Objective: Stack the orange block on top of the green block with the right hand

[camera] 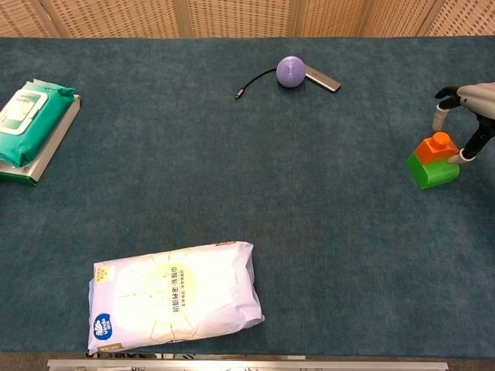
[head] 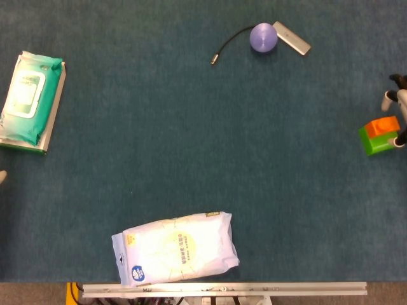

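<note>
The orange block [head: 382, 125] [camera: 435, 147] sits on top of the green block [head: 376, 141] [camera: 431, 171] at the far right of the blue mat. My right hand [head: 399, 117] [camera: 469, 116] is mostly cut off by the right edge and hangs just right of the stack. One white-tipped finger [camera: 440, 117] stands above and clear of the orange block. Another fingertip [camera: 466, 155] is close beside the stack's right side. Nothing is held between them. A pale sliver [head: 2, 176] at the left edge of the head view may be my left hand.
A purple ball [head: 262, 37] with a black cable and a grey stick [head: 292, 38] lies at the back. A green wipes pack [head: 28, 98] rests on a flat box at the left. A white wipes bag [head: 176, 247] lies near the front edge.
</note>
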